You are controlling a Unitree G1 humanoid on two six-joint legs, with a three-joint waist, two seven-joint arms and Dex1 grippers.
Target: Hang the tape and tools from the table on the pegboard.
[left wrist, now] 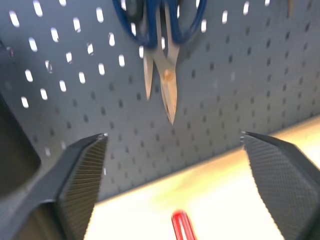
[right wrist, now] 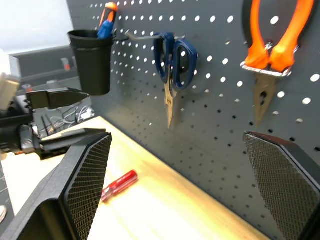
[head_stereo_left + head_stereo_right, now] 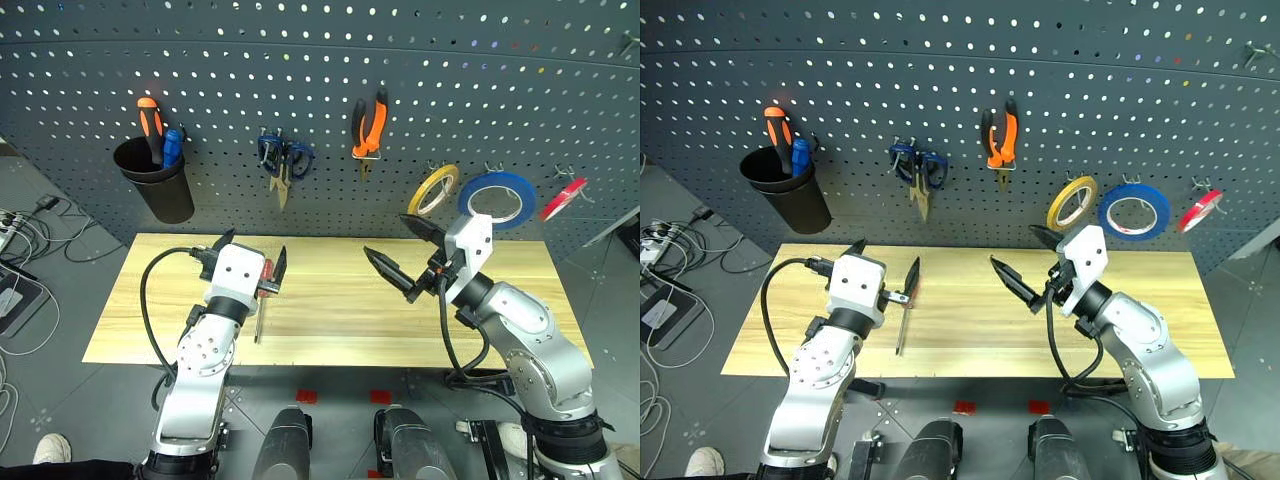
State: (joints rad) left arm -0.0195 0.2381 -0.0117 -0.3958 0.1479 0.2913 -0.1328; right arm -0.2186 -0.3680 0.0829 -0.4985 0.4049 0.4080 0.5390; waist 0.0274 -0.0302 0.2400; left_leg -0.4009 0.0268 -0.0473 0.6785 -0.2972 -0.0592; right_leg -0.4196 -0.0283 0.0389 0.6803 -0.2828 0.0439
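Most of the job looks done. On the pegboard (image 3: 320, 70) the scissors (image 3: 282, 160) hang left of centre, the pliers (image 3: 368, 125) hang at centre, and the yellow tape (image 3: 433, 190) sits on a hook to the right, just beside a blue roll (image 3: 495, 198) and a red roll (image 3: 563, 198). The black cup (image 3: 155, 180) at far left holds an orange-handled and a blue-handled screwdriver. Judging from this, only the red-handled screwdriver (image 3: 902, 318) is left: it lies on the table (image 3: 330, 340), left of centre, its handle just under the left gripper (image 3: 250, 262).

The left gripper has its fingers spread wide and holds nothing; the right gripper (image 3: 398, 253), hovering over the middle of the table, is likewise wide apart and empty.

The head views give the whole layout, with all the hooks and rolls. The left wrist view adds that the red handle lies between and beneath the left fingers (image 1: 82, 172), untouched. The right wrist view shows the screwdriver's red handle lying flat on the wood near the board.
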